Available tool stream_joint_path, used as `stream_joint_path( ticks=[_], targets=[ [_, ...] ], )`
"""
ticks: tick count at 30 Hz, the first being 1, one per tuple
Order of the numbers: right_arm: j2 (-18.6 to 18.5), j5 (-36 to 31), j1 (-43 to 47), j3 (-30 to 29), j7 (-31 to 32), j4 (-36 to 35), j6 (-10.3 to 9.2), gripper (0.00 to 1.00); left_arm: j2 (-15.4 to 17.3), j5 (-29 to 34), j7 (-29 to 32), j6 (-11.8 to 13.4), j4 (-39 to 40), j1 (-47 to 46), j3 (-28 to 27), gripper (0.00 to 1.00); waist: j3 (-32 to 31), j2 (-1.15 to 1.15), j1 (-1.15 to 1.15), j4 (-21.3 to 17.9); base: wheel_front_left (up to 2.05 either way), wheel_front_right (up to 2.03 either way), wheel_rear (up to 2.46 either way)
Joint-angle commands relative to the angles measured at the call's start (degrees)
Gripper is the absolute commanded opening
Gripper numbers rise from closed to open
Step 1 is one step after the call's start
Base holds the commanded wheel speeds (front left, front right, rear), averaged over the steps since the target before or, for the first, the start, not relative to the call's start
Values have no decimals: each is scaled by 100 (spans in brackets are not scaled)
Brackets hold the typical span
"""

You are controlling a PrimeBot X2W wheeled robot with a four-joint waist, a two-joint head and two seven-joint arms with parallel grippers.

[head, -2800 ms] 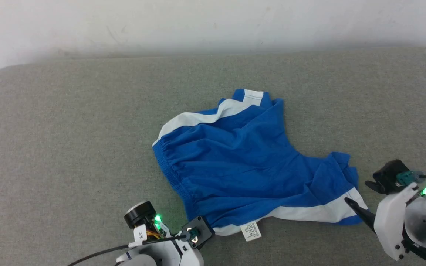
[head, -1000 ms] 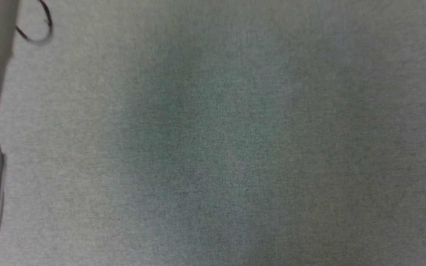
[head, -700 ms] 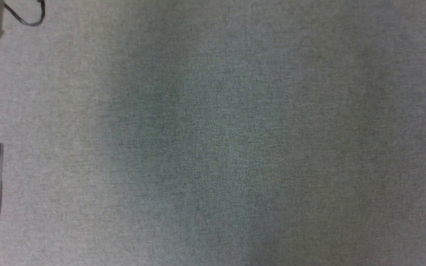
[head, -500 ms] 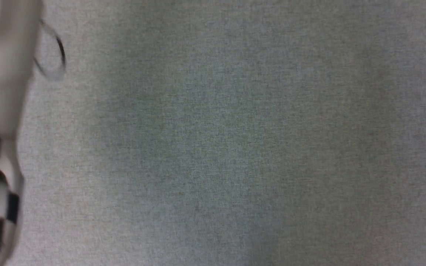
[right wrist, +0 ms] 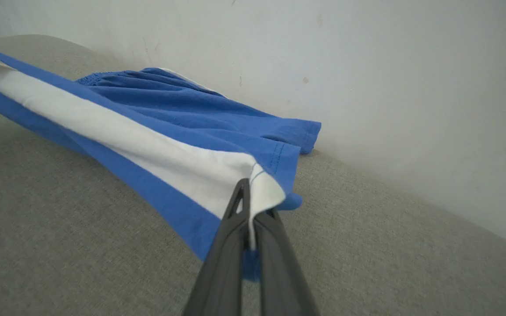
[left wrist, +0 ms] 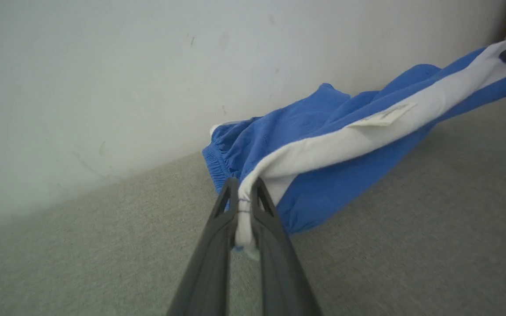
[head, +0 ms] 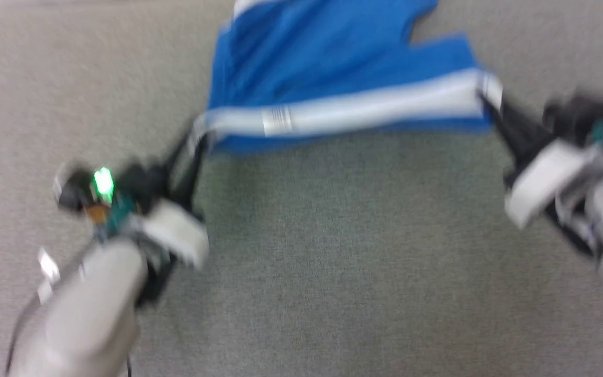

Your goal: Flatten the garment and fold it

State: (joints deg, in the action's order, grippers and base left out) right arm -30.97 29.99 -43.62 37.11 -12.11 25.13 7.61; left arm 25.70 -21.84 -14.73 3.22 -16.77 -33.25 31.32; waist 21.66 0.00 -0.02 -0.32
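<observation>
garment (head: 333, 63) | left jaws, right jaws pinching stripe (head: 364, 107) ends (stretched between)

**Colours and patterns of cloth, grippers and surroundings**

Garment (head: 333, 57), upper centre of the head view: royal blue, with a broad white stripe (head: 375, 107) along its lower edge and a small white tag (head: 276, 120) with faint dark print. Left gripper (left wrist: 243, 193) and right gripper (right wrist: 249, 197): dark grey fingers on pale grey-white housings. Indicator light (head: 103, 183), left of frame: bright green. Cushion surface (head: 333, 272): uniform grey-green weave. Wall (left wrist: 103, 66): off-white, faintly scuffed.
</observation>
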Motion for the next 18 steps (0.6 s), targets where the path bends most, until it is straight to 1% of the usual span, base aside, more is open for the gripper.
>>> stream_joint_path(
  ticks=[1,6,10,13,18],
  targets=[
    [-115,63,417,6,-17,-158,-12,0,80,-78,-26,70,139,435,39,0,-789,0,2,-43,0,0,0],
    [-404,146,1703,-19,93,-627,-12,0,191,-204,-1,216,401,1508,217,0,-1250,0,2,-40,0,0,0],
    [-499,187,2726,-255,239,-1043,-12,0,277,-195,124,382,586,2162,402,0,-1562,0,2,-16,0,0,0],
    [-479,108,3485,-555,375,-1418,-12,0,373,-282,237,532,795,2608,424,0,-1748,0,2,2,0,0,0],
    [-209,-124,4696,-1254,703,-2097,-12,0,634,-367,431,675,1105,3244,493,0,-1961,0,2,83,0,0,0]
  ],
)
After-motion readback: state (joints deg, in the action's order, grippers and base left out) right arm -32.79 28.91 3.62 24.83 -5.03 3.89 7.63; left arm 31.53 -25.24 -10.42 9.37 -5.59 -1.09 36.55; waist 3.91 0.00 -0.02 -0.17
